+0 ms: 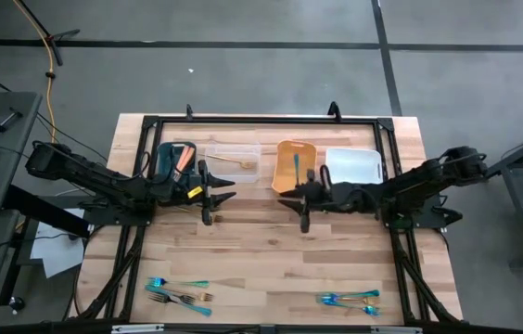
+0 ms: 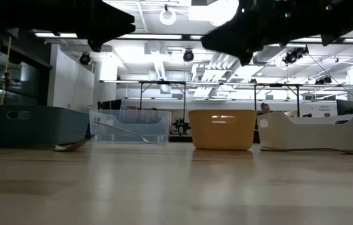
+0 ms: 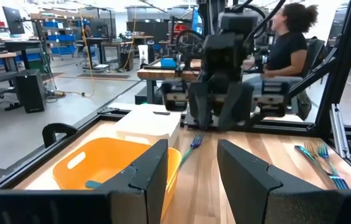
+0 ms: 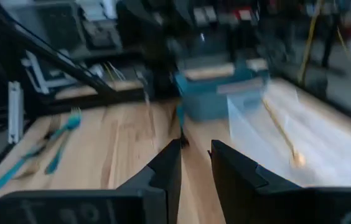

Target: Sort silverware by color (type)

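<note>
Hovering apart mid-table, left tool (image 1: 208,197) and right tool (image 1: 305,204) gape empty, silverware (image 1: 180,295) near the front edge.

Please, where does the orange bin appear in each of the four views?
High view: orange bin, back row, centre-right.
Low view: centre.
Left wrist view: lower left, by the left tool.
Right wrist view: not in it.
Shared landmark: white bin beside it.

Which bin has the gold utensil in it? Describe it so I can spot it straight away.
Look at the row of four bins along the far edge of the table. Counting from the left arm's side, it is the second one, between the dark teal bin and the orange bin. It is the clear bin, the only see-through one, with a single gold utensil lying inside.
</note>
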Controlling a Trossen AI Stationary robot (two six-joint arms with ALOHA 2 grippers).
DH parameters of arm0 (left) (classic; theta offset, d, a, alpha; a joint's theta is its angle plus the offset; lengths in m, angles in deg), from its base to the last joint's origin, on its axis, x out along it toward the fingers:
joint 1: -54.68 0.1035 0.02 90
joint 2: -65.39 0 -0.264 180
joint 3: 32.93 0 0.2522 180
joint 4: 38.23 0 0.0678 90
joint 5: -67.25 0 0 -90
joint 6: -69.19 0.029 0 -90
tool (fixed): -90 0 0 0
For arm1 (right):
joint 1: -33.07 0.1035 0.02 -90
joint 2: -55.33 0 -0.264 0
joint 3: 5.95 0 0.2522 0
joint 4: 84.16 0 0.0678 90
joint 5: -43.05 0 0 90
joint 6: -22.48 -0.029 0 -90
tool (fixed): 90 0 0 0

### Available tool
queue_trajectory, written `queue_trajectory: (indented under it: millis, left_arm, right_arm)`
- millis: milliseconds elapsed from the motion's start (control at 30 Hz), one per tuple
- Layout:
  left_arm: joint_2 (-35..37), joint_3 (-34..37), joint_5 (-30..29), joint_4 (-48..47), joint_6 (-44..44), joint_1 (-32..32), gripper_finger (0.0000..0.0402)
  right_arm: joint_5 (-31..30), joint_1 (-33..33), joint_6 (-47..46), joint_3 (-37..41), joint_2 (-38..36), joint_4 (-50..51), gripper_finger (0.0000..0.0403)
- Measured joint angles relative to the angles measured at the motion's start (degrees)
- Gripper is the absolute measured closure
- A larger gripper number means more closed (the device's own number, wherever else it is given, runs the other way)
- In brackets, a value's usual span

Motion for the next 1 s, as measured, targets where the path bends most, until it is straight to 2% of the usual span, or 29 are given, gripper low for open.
queue_trajectory:
  millis: [133,333,1000]
  left_arm:
    - [0.0,0.0,0.0,0.0,0.9,0.0,0.027]
    - [0.0,0.0,0.0,-2.2,1.0,0.0,0.027]
    - [0.0,0.0,0.0,-3.2,-2.1,0.0,0.027]
  right_arm:
    - [0.9,0.0,5.8,0.0,0.0,-3.2,0.032]
    - [0.9,-0.1,7.6,0.0,0.0,-1.3,0.032]
    - [0.6,-0.2,7.7,0.0,0.1,-1.3,0.032]
